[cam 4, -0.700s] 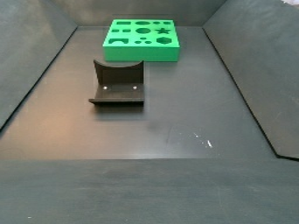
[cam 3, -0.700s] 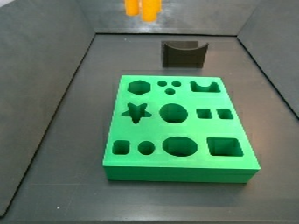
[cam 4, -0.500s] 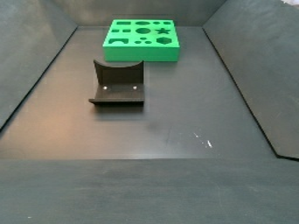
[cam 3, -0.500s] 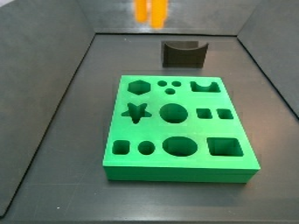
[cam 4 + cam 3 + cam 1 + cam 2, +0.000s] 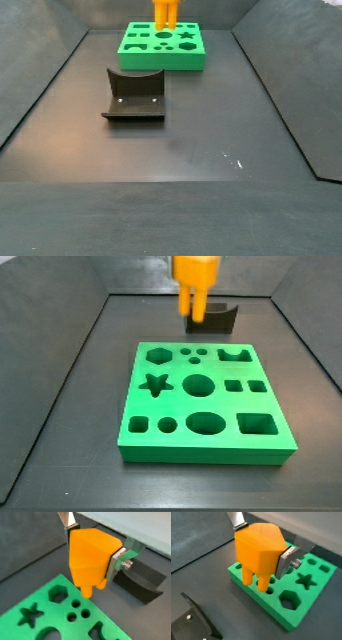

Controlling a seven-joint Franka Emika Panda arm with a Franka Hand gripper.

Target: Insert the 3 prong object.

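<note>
My gripper (image 5: 92, 546) is shut on the orange 3 prong object (image 5: 92, 559), a silver finger flat against each side of its blocky body. It shows the same way in both wrist views (image 5: 259, 554), with the prongs pointing down. The piece hangs above the far edge of the green board (image 5: 201, 442), over the part with the small round holes (image 5: 194, 354). In a wrist view the prong tips (image 5: 262, 587) stand just over the board (image 5: 288, 620). In both side views only the orange piece (image 5: 166, 12) shows; the fingers are cut off.
A dark grey curved block (image 5: 210, 318) stands just beyond the board's far edge, and it shows closer in a side view (image 5: 134, 95). Dark bin walls rise on both sides (image 5: 67, 366). The board has star, hexagon, round and square holes.
The orange piece has come down and moved right in the side view, from the top edge of the frame to just above the board's far edge.
</note>
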